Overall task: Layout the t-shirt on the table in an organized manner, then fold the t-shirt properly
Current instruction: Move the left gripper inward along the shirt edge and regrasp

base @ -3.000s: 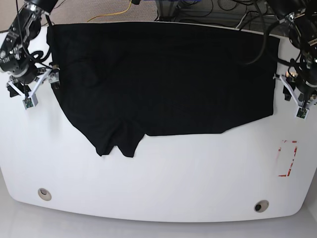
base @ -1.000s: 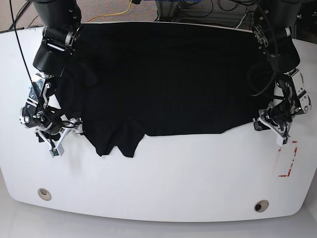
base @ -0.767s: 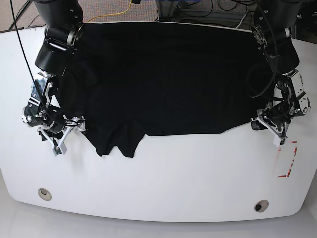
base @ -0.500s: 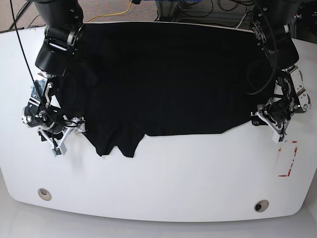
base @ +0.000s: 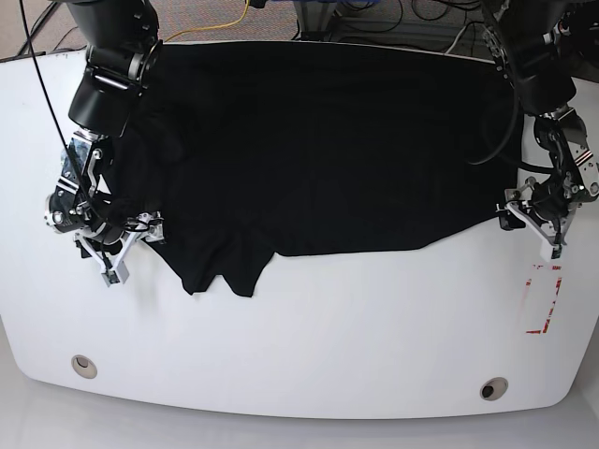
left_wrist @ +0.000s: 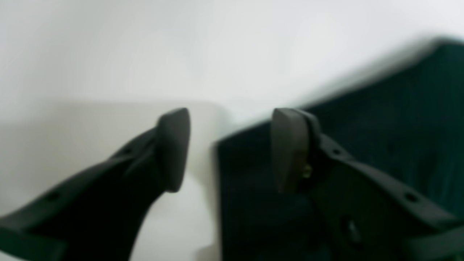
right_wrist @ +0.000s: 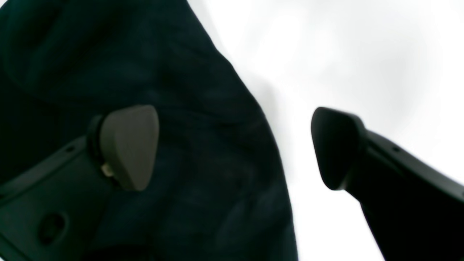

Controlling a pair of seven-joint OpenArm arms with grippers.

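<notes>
The black t-shirt (base: 318,140) lies spread across the far half of the white table (base: 328,337), with a sleeve bunched at its lower left. My left gripper (base: 512,218) is at the shirt's lower right corner. In the left wrist view it (left_wrist: 232,148) is open and the corner of the t-shirt (left_wrist: 380,108) lies between its fingers, on the table (left_wrist: 108,54). My right gripper (base: 150,232) is at the shirt's left edge. It (right_wrist: 233,146) is open in the right wrist view, straddling the edge of the t-shirt (right_wrist: 108,54) above the table (right_wrist: 362,54).
A red tape mark (base: 543,299) is at the right, just below my left gripper. Two grommet holes (base: 84,365) (base: 493,388) sit near the front edge. Cables (base: 374,14) run behind the table's far edge.
Both arms came in from the shirt's sides to its lower corners. In the last half second my left gripper slid outward to the corner; my right gripper barely moved.
</notes>
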